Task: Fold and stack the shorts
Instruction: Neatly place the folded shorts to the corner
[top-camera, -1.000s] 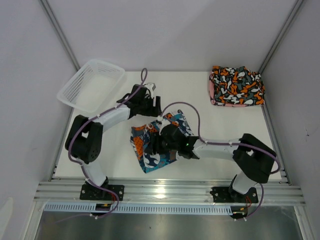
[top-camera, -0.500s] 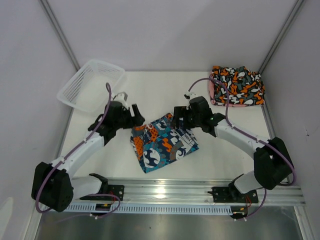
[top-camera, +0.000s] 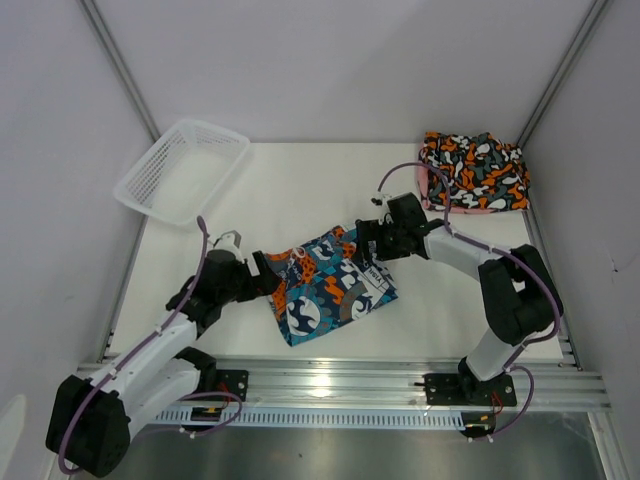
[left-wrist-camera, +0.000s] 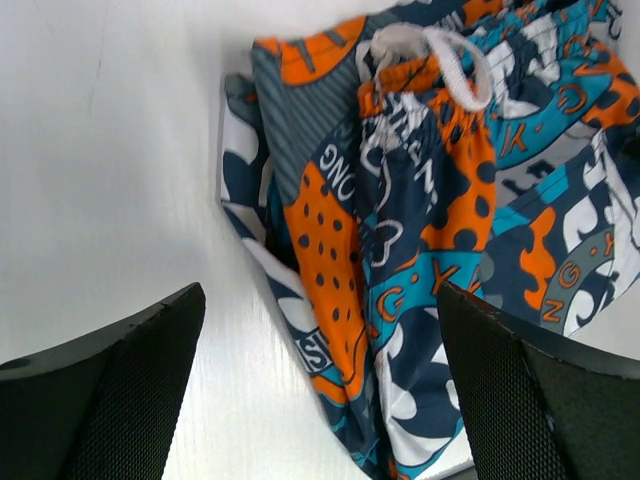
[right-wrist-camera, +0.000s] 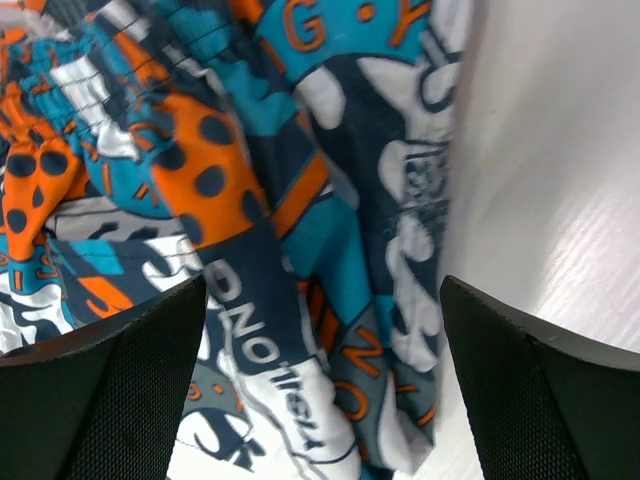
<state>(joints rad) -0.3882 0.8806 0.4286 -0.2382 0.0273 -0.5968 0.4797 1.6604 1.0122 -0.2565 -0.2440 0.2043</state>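
- The teal-navy shorts (top-camera: 330, 285) lie folded into a tilted, rough square on the white tabletop (top-camera: 290, 190), near the front middle, between the two arms.
- The left jaws stand wide open over the left edge of these shorts and hold nothing. In the left wrist view, the black fingers (left-wrist-camera: 110, 390) frame the cloth without closing on it.
- In that same view the white drawstring (left-wrist-camera: 425, 55) curls at the waistband, at the far side of the fold.
- The right jaws are also spread wide and empty, over the far right corner of the teal-navy shorts. Its fingers (right-wrist-camera: 540, 400) sit either side of the cloth edge and bare tabletop.
- Whether either pair of jaws touches the cloth cannot be told.
- At the back right corner, the black shorts (top-camera: 475, 165) lie folded on top of the pink shorts (top-camera: 422, 185), which show only as a pink rim.
- A white mesh basket (top-camera: 183, 170) sits tilted at the back left, well apart from all the shorts.
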